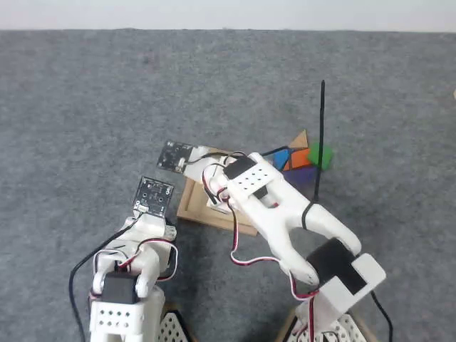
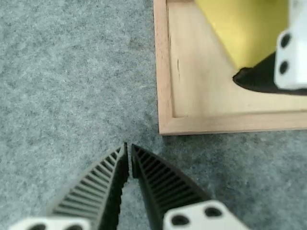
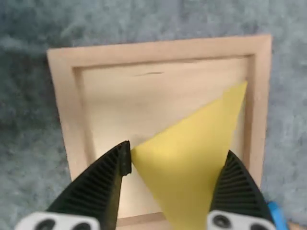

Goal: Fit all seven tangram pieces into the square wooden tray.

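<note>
The square wooden tray (image 3: 158, 48) is sitting on grey carpet (image 1: 85, 92), and a yellow triangle (image 3: 192, 148) is held tilted over it, covering the part of the tray floor towards one corner. One sharp tip of the triangle is reaching up to the tray's inner wall.

The right gripper (image 3: 177, 160) is hanging directly over the tray with its fingers spread wide – one on each side of the yellow triangle. One black fingertip (image 2: 252, 76) is right at the triangle's edge. The fingers are squeezing the piece.

The left gripper (image 2: 129, 155) is hovering over the carpet just outside a corner of the tray, apart from the rim. Its ribbed fingers are pressed together and holding nothing.

The other pieces are lying in a loose cluster on the carpet just beyond the tray's far-right side – a blue piece (image 1: 281, 158), an orange piece (image 1: 301, 157), a purple piece (image 1: 303, 173), a green piece (image 1: 322, 157) and a plain wood-coloured triangle (image 1: 301, 139). Close beside that cluster, a thin black cable (image 1: 321, 128) is rising from the right arm.
</note>
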Available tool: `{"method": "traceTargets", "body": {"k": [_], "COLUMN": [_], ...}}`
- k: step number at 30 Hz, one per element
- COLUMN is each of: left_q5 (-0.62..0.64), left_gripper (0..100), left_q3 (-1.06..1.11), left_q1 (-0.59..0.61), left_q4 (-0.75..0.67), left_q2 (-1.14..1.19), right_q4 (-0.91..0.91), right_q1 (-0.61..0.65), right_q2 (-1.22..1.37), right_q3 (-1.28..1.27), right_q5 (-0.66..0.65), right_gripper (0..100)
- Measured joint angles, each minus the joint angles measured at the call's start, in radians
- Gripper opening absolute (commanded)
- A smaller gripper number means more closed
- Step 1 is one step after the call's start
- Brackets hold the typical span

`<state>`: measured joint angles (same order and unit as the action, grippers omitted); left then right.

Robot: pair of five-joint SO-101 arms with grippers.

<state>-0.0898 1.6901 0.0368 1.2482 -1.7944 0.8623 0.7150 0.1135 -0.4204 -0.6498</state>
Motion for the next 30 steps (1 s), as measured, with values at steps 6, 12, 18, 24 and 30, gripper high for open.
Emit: {"method": "traceTargets", "body": {"k": [6, 12, 18, 24, 30], "left_q5": [0.000, 0.000, 0.000, 0.000, 0.000], "left_gripper": [2, 2, 2, 2, 2], "left_q3": [0.000, 0.000, 0.000, 0.000, 0.000], "left_q1": [0.000, 0.000, 0.000, 0.000, 0.000], "left_q4": [0.000, 0.000, 0.000, 0.000, 0.000], "left_q2": [0.000, 0.000, 0.000, 0.000, 0.000], "right_q4": [-0.038, -0.055, -0.055, -0.055, -0.055], "right_q1": [0.000, -0.006, -0.031, -0.040, -0.066], "right_q2": [0.006, 0.006, 0.006, 0.006, 0.006], "right_q3": [0.000, 0.000, 0.000, 0.000, 0.000], "right_q5": [-0.069, -0.077, -0.077, -0.077, -0.077], "right_gripper": [17.3, 24.7, 36.9, 36.9, 36.9]}}
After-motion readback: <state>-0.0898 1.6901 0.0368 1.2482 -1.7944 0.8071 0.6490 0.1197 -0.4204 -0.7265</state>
